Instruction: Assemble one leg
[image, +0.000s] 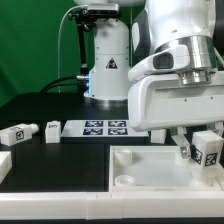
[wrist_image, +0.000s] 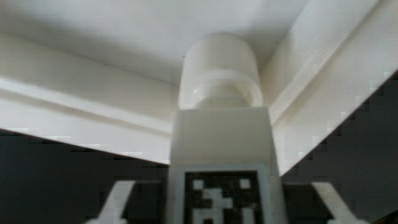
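A leg (image: 208, 149), a white blocky peg with a tag, stands at the near right corner of the large white tray-like piece (image: 150, 172). In the wrist view the leg (wrist_image: 222, 140) points its rounded end into that corner (wrist_image: 311, 45). My gripper (image: 198, 148) is down around the leg. My gripper (wrist_image: 222, 205) is closed on the leg. Its fingers (wrist_image: 121, 200) stand on either side of the leg. Two more legs (image: 20, 132) (image: 52, 129) lie on the black table at the exterior view's left.
The marker board (image: 105, 127) lies flat behind the tray-like piece. Another white part (image: 3, 160) shows at the left edge. A white robot base (image: 107, 60) and a green backdrop stand behind.
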